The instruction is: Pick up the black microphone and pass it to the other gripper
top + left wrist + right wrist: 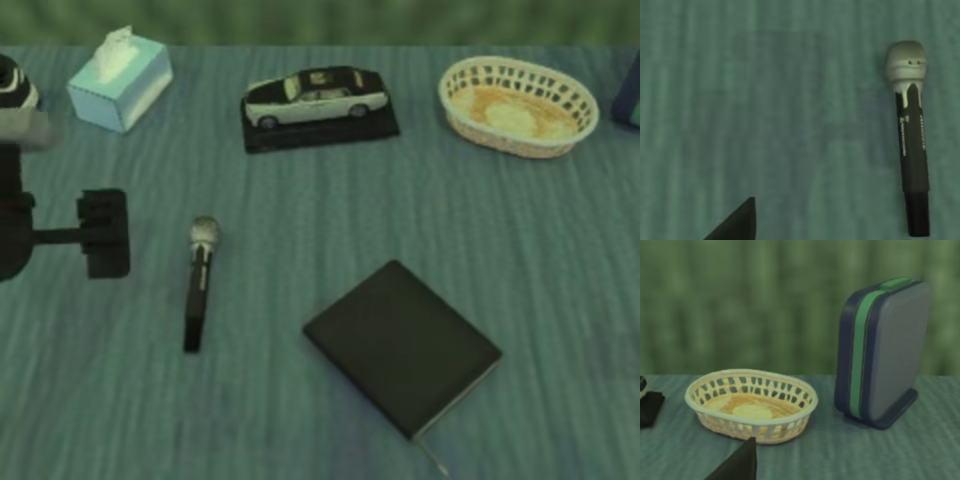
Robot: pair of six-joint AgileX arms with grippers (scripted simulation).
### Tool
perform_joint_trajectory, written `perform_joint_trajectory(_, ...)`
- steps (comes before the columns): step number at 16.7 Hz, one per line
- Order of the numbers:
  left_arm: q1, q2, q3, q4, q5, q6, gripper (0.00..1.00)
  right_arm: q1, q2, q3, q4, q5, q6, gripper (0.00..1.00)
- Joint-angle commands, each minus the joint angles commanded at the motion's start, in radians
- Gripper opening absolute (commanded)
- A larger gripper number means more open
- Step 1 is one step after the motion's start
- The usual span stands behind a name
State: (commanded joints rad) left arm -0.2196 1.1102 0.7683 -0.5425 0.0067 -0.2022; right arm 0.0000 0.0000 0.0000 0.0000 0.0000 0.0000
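The black microphone [197, 290] lies flat on the teal cloth at the left middle, its silver mesh head toward the far side. In the left wrist view the microphone [912, 150] lies well off to one side of a dark fingertip [742, 222]. My left gripper [118, 233] hovers to the left of the microphone's head, apart from it, open and holding nothing. The other gripper, on my right arm, is out of the top view. Only one of its fingertips [742, 462] shows in the right wrist view, with nothing held.
A tissue box [120, 78] stands at the back left. A toy car [318, 100] on a black base is at the back middle and a wicker basket [455, 100] at the back right. A flat black notebook [402, 345] lies front middle. A blue-grey upright device [885, 352] stands beside the basket [752, 432].
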Motion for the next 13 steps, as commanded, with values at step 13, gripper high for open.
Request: perform_joint_trajectory(13,-0.16,0.784,0.569,-0.383,0.011,-0.151,1.0,0.0,0.0,0.0,0.0,0.0,0.0,1.0)
